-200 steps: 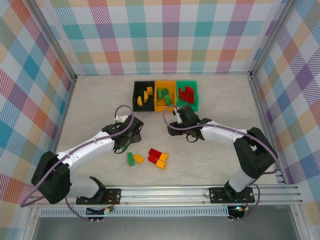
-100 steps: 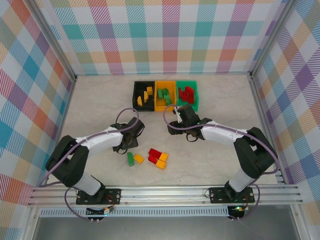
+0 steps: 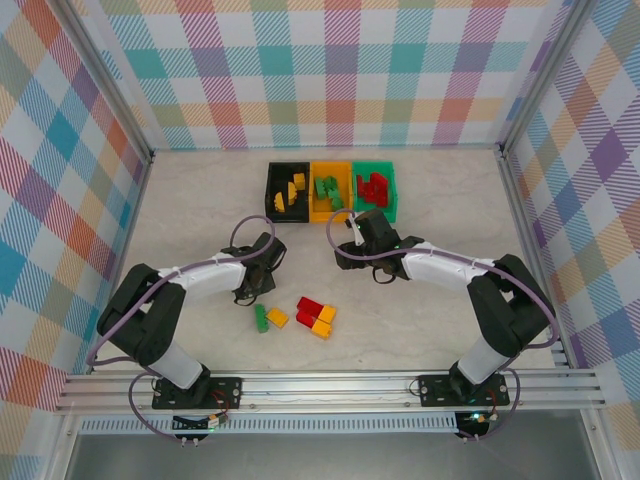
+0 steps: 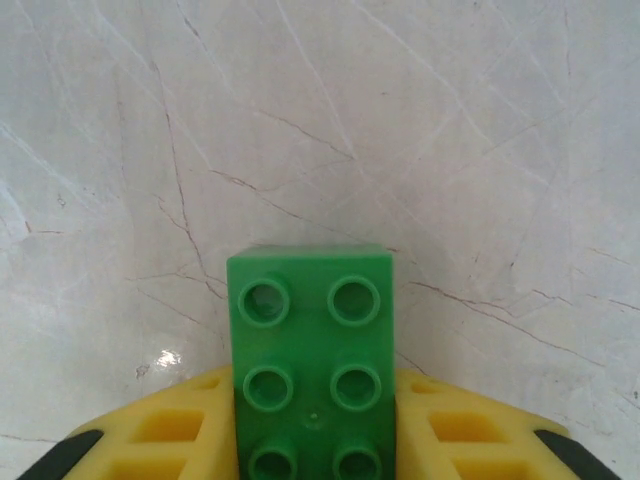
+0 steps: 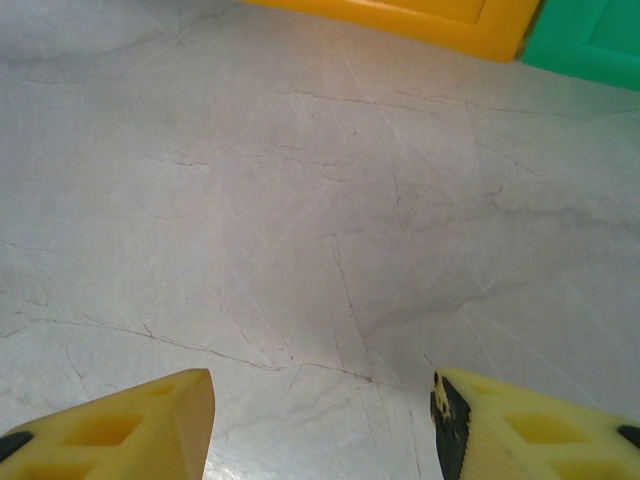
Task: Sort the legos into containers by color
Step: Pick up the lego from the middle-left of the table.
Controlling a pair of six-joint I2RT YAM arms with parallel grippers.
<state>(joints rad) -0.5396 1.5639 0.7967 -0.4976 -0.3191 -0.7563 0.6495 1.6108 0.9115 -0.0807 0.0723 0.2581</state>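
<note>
Now clamped between the yellow fingers [image 4: 170,435] of our left gripper [image 4: 312,390], a green brick [image 4: 310,320] sits studs-up toward the wrist camera, on the bare table [image 4: 450,150]. We read the firm pinch as a fresh grasp. Green pieces already lie in the orange-yellow bin [image 3: 331,205], so that looks like its destination. Our right gripper [image 5: 320,400] hangs with its jaws wide apart, holding nothing, just short of that bin and the green bin [image 3: 374,200], which holds red pieces. The black bin [image 3: 286,205] holds yellow ones. A small cluster of loose legos [image 3: 310,315] waits nearer the bases.
</note>
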